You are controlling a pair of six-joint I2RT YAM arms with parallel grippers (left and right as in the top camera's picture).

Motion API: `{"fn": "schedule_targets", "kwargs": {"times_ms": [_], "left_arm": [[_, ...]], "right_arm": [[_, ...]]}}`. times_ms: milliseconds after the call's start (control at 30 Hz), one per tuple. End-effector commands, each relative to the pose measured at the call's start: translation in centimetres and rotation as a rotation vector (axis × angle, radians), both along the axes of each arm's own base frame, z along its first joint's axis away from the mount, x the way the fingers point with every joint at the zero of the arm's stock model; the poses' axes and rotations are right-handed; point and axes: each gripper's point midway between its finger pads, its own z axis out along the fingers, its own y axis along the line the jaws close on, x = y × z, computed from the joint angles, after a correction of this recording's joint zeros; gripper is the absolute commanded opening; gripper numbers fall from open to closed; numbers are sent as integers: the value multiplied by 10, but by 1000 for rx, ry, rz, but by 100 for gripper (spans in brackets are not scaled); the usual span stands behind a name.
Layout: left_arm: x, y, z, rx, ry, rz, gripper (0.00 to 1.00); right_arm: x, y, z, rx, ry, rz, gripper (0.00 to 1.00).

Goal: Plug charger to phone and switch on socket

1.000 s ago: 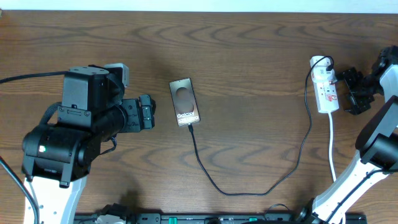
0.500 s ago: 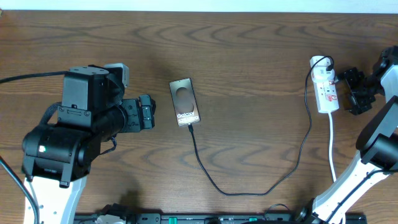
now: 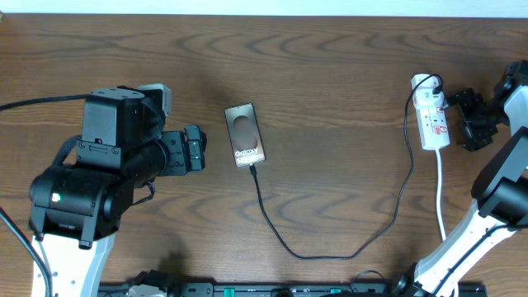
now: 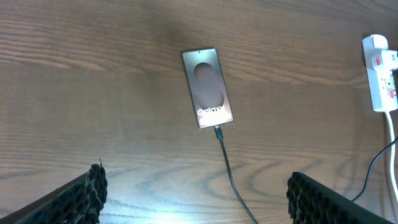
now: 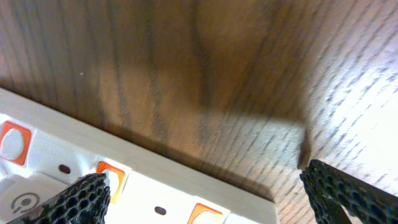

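The brown wooden table [image 3: 346, 74] shows dark, wavy grain bands. The flat grey-bronze phone [image 3: 245, 134] carries white "Galaxy" lettering and a dark oval mark. The thin charger cable [image 3: 272, 227] is black. The long plastic power strip [image 3: 431, 115] is white, its switches [image 5: 13, 143] look orange-red in the right wrist view, and its thicker cord [image 3: 440, 190] is white. The left gripper [image 3: 195, 149] and right gripper [image 3: 464, 121] are black, and their pads [image 4: 87, 196] have a honeycomb pattern.

Charger [image 4: 227, 167] plugged into phone [image 3: 245, 134]; socket [image 3: 431, 120] far right.
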Motion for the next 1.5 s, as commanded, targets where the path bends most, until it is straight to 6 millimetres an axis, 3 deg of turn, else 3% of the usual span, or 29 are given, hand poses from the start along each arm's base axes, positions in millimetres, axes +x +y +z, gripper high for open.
{"fn": "schedule_targets", "kwargs": {"times_ms": [0,633,1033,1467], "left_arm": [[0,3,2,2,-6,20,91],[0,3,2,2,-6,21,91],[0,3,2,2,-6,21,91],[0,3,2,2,-6,21,91]], "right_arm": [[4,7,-4,-7,8,8,99],[3,10,-7,-22,29,3,99],[-5,28,-55,91,94,47,99],[-5,33,-54,105,76,135,99]]}}
